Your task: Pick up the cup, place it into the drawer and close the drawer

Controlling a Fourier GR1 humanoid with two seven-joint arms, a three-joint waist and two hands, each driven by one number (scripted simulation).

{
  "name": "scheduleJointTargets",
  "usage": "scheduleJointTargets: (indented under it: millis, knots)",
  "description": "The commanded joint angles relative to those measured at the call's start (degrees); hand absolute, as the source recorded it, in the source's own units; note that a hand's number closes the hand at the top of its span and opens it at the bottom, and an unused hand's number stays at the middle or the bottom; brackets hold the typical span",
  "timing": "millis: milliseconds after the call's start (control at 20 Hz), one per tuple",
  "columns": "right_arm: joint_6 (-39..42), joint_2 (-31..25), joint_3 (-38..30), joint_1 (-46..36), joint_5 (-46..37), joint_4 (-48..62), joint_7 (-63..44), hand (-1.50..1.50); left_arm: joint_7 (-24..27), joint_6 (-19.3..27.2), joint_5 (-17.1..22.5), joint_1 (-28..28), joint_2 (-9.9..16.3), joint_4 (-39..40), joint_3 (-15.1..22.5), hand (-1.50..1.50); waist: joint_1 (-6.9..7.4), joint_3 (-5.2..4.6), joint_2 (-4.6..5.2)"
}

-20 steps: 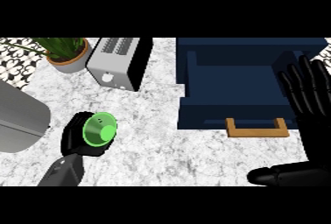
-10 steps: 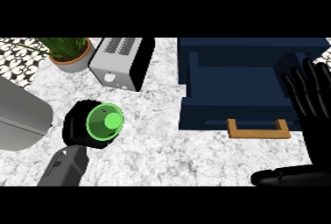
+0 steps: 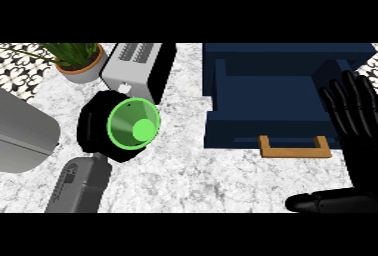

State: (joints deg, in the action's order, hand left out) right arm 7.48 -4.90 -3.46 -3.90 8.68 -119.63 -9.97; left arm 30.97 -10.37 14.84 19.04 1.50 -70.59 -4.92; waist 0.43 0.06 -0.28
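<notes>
We logged the green cup [image 3: 134,125] at about nine o'clock from the middle of the head view, held above the marbled counter [image 3: 221,175]. Its open mouth faced the view, so we saw down the inside to the paler round bottom. The left robot hand [image 3: 94,131] was curled round it from behind and below, black fingers wrapping the cup's outer wall and showing as a dark ring about the green rim (most of that hand was hidden by the cup itself). The grey left forearm [image 3: 80,185] ran down from it toward seven o'clock.

The dark blue drawer [image 3: 273,95] lay open at about two o'clock, well apart from the cup, with a strip of counter between them. Its wooden handle [image 3: 294,147] sat on the front edge, toward four o'clock.

The right robot hand [image 3: 353,112] showed at three o'clock by the view's edge, beside the drawer's right side, fingers straight and pointing up, holding nothing; its thumb [image 3: 332,202] lay across the counter at five o'clock.

A silver toaster [image 3: 136,67] stood at eleven o'clock, just beyond the cup. A potted plant [image 3: 80,62] stood farther toward ten o'clock. A grey rounded object [image 3: 22,135] occupied the nine o'clock edge; we could not tell what it was.
</notes>
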Motion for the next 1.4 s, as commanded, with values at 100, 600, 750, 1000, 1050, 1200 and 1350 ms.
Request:
scheduleJointTargets:
  millis: [100,600,750,1000,1050,1200,1350]
  knots:
    - [0.15,-1.37,-2.50,-1.25,2.75,-1.32,-2.35,-1.50,-14.63,10.88,1.79,5.25,-1.46,-13.99,5.62,1.50,-0.31,-0.02,0.03]
    - [1.09,-1.25,-2.03,1.33,1.71,-2.39,-0.84,-1.50,-21.91,19.31,-2.96,21.97,-1.50,-8.51,5.50,1.50,-0.98,-0.04,0.21]
    - [0.15,0.47,-0.33,-1.71,-1.19,2.66,2.57,-1.50,-21.29,22.23,-3.61,28.03,-1.50,-1.94,7.07,1.50,-1.08,-0.04,0.39]
    - [-0.18,1.06,1.41,2.50,-1.66,-2.76,-0.43,-1.50,-22.40,23.18,-3.34,31.95,-1.50,2.42,7.53,1.50,-1.21,-0.06,0.32]
    - [-0.24,1.15,1.27,0.36,-1.26,-0.02,-0.20,-1.50,-23.34,26.33,-2.02,33.37,-1.50,3.02,11.06,1.50,-1.25,-0.05,0.34]
    - [2.82,-2.50,-4.81,0.04,3.61,0.89,1.26,-1.50,-24.45,24.26,-3.78,37.59,-1.50,7.25,7.90,1.50,-1.15,-0.04,0.36]
    - [1.52,-0.51,-1.59,-1.27,0.02,2.99,3.07,-1.50,-21.58,28.20,-1.71,41.14,-1.50,14.79,11.45,1.50,-1.61,-0.03,0.49]
